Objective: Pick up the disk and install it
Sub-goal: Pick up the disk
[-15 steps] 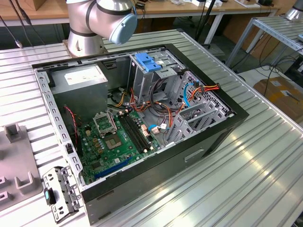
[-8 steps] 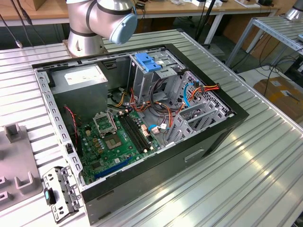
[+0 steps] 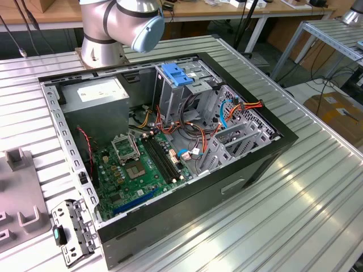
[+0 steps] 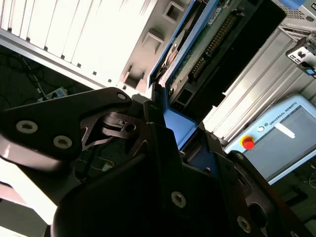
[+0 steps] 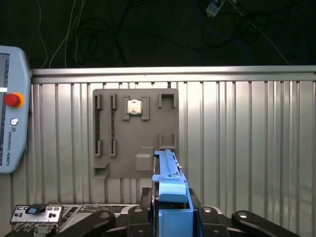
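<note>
My gripper [image 5: 170, 200] is shut on the disk [image 5: 172, 190], which sits on edge in a blue carrier between the black fingers [image 5: 144, 196]. In the second wrist view the disk [image 4: 207, 49] shows its green circuit-board side framed by blue plastic, and the gripper [image 4: 180, 133] clamps its near end. The disk hangs above the ribbed metal table, over a grey fixture plate [image 5: 136, 133]. In the exterior view the open computer case [image 3: 164, 141] lies on its side, with a drive cage and blue latch [image 3: 177, 75] at its far end.
A small chip [image 5: 134, 107] rests in the fixture plate. A teach pendant [image 5: 12, 108] lies on the table beside it. A metal bracket [image 3: 71, 229] sits by the case's near corner. Inside the case are a motherboard [image 3: 139, 167], a power supply [image 3: 96, 93] and loose cables [image 3: 187, 133].
</note>
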Available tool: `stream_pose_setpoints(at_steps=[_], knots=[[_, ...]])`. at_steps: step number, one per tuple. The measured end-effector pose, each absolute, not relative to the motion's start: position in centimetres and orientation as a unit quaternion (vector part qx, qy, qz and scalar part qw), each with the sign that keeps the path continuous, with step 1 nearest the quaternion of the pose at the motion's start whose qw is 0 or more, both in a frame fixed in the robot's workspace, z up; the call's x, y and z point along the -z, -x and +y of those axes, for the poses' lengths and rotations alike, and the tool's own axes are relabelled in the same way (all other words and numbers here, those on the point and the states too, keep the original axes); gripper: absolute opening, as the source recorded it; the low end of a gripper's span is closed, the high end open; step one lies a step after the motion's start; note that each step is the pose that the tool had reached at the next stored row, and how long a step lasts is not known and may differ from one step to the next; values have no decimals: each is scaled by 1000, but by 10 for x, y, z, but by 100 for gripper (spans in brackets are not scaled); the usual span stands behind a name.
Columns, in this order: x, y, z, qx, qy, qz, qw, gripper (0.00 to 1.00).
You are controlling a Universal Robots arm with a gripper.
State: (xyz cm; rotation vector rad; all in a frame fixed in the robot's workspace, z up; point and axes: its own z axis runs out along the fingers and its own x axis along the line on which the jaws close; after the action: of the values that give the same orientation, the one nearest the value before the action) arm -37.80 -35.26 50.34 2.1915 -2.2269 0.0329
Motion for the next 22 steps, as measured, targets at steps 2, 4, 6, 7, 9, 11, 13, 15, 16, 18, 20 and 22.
stream_pose_setpoints(at_steps=[2,4,6,7,9,11,13,15,16,18,20,22], knots=[[-503,375,-353,-10,-701,-713,9,37],[-503,372,-353,-10,-701,-713,9,37],[-503,369,-353,-10,-701,-713,9,37],[-503,368,-353,-11,-701,-713,9,37],[-503,365,-353,-10,-701,-713,9,37],[-503,362,-353,-10,-701,-713,9,37],[-503,358,-353,-10,-701,-713,9,37],[-503,354,-353,-10,-701,-713,9,37],[-503,352,-353,-10,-701,-713,9,37],[-503,350,-353,-10,-701,-713,9,37],[-503,347,-353,-10,-701,-713,9,37],[-503,345,-353,-10,-701,-713,9,37]])
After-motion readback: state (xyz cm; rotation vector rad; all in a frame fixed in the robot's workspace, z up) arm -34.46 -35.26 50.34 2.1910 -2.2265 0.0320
